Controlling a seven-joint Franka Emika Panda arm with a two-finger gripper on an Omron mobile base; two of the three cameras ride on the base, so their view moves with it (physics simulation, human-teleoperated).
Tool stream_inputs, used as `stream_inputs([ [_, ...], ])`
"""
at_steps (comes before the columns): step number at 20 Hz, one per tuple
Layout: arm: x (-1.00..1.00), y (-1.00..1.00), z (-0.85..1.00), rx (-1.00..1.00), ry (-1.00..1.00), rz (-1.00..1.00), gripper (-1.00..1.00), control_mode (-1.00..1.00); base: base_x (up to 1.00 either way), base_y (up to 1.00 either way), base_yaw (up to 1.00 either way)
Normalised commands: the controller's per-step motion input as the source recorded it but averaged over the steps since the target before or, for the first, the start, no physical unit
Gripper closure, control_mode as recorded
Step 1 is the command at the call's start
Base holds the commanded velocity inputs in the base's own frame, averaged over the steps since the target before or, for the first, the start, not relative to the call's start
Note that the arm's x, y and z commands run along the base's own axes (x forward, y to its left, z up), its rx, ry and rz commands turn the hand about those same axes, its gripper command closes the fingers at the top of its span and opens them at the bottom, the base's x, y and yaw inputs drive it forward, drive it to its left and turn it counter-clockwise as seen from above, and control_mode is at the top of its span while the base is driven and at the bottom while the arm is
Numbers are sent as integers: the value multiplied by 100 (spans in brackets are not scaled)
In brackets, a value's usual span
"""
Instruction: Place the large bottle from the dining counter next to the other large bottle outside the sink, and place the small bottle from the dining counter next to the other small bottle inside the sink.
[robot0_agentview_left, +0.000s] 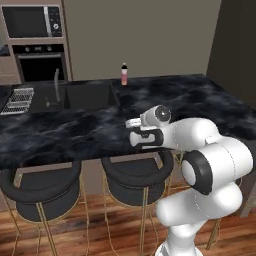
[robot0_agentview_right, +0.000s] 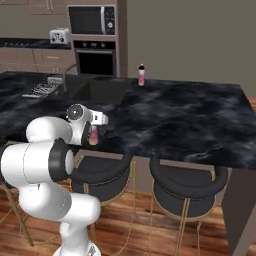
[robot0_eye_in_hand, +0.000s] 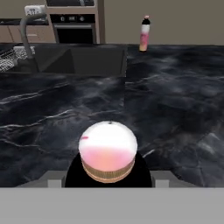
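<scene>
A: Where was your gripper (robot0_agentview_right: 93, 134)?

B: At the near edge of the counter (robot0_agentview_right: 190, 120), clamped on the large bottle (robot0_agentview_right: 93, 135). In your hand view you looked at the bottle's (robot0_eye_in_hand: 108, 151) rounded end, so its long axis ran across the gripper's line, roughly upright.

A: And the other bottle?

B: It (robot0_agentview_left: 124, 74) stood upright, just beside the sink's (robot0_agentview_left: 90, 95) far right corner, well apart from yours.

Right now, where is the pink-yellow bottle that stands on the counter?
The pink-yellow bottle stands upright on the far edge of the dining counter, just beyond the far right corner of the sink, outside the basin.
</scene>
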Motion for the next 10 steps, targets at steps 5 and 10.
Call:
stream_inputs([
  [5, 0, 0, 0, 0, 0, 0, 100, 100, -5, -75, 0],
  [10, 0, 0, 0, 0, 0, 0, 100, 100, -5, -76, 0],
])
